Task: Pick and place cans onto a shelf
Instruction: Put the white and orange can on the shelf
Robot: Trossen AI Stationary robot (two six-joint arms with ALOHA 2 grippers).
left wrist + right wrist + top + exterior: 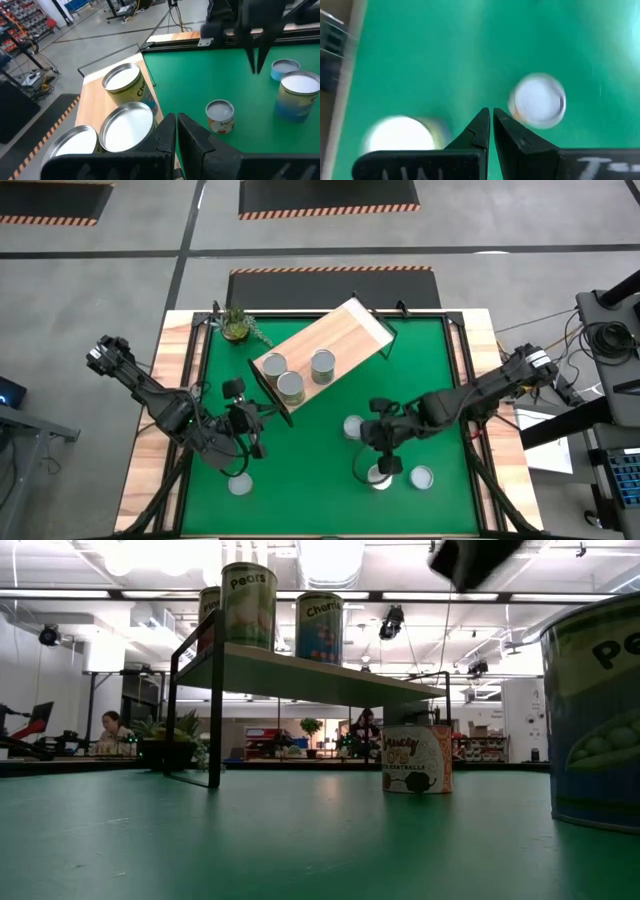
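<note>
Three cans (291, 374) stand on the shelf (345, 330); left gripper (243, 420) fingers together, empty, near it; right gripper (385, 448) fingers together, empty, above the mat (310, 470).

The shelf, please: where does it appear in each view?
High view: shelf slanted, upper centre.
Low view: shelf upper left, raised.
Left wrist view: shelf under three cans.
Right wrist view: cannot tell.
Landmark: the three cans on it.

Shelf cans (249, 606) (319, 628): "Pears", "Cherr…"; table can (416, 759): "…EATBALLS".
</note>
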